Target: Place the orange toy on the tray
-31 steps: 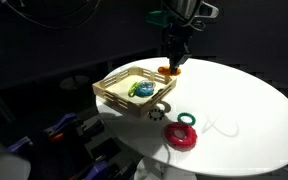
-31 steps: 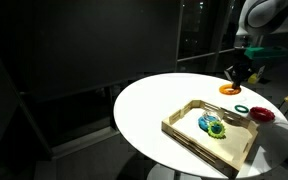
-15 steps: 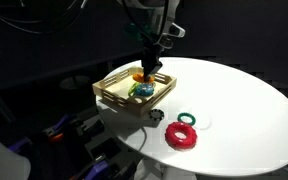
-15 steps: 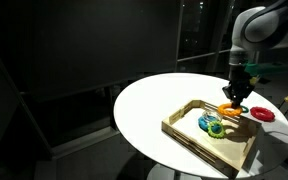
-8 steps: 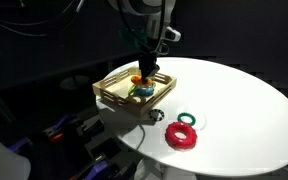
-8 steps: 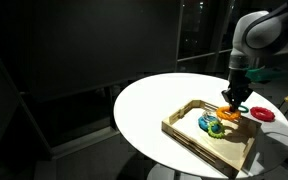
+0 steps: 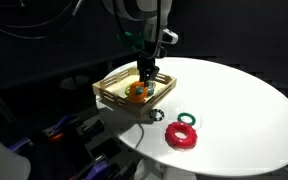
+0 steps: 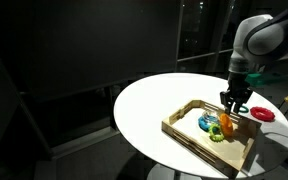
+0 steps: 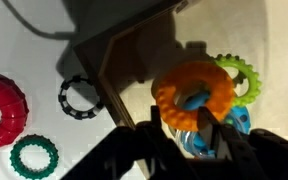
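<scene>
Rounded pale-grey arm [image 8: 257, 34], dark pincer [image 8: 230, 104]

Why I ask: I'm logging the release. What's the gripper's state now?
Gripper: opening, letting go of the orange toy, over the tray.

We find both exterior views dim: a dark room, with light from above falling only on the white worktop [image 7: 239, 95], which glares almost blown out. Around it everything sinks into black. Both views are small and soft, and fine detail is lost. The wrist view is blurred: the gripper [image 9: 189, 125] is a dark unfocused silhouette, the orange toy [image 9: 194, 75] glows saturated, and a heavy shadow crosses the top.
</scene>
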